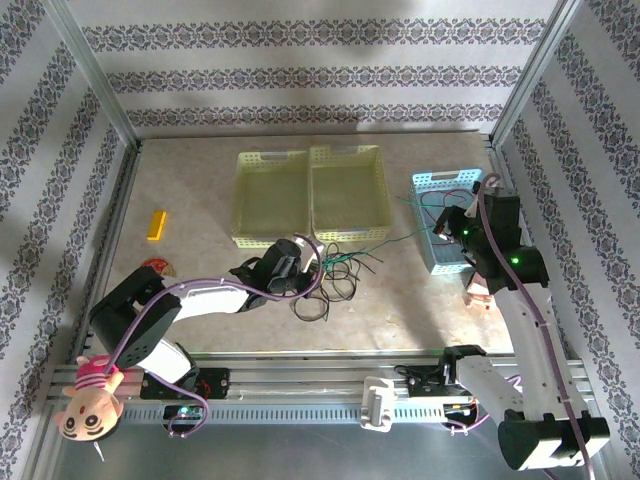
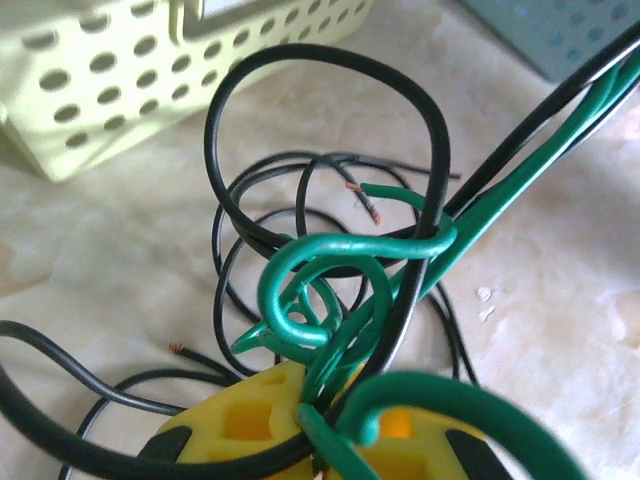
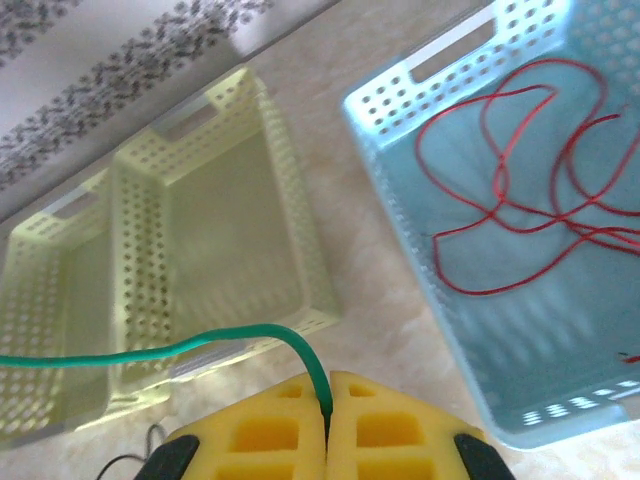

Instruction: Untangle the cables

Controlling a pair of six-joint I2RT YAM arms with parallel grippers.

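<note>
The cables are a tangle of black and green wires (image 1: 335, 272) on the table in front of the yellow baskets. My left gripper (image 1: 298, 265) sits at the tangle's left edge. In the left wrist view it (image 2: 318, 388) is shut on a knotted green cable (image 2: 310, 290) and a black cable (image 2: 330, 62) that loops above. One green cable (image 1: 400, 238) stretches taut to my right gripper (image 1: 445, 228) by the blue basket. In the right wrist view that gripper (image 3: 328, 388) is shut on the green cable (image 3: 200, 343). Red cables (image 3: 520, 185) lie inside the blue basket (image 3: 400, 215).
Two pale yellow baskets (image 1: 270, 160) (image 1: 348, 152) stand side by side at the back centre. The blue basket (image 1: 445, 178) stands at the right. A yellow block (image 1: 156, 224) lies at the left, and a plush toy (image 1: 88, 400) hangs at the left arm's base.
</note>
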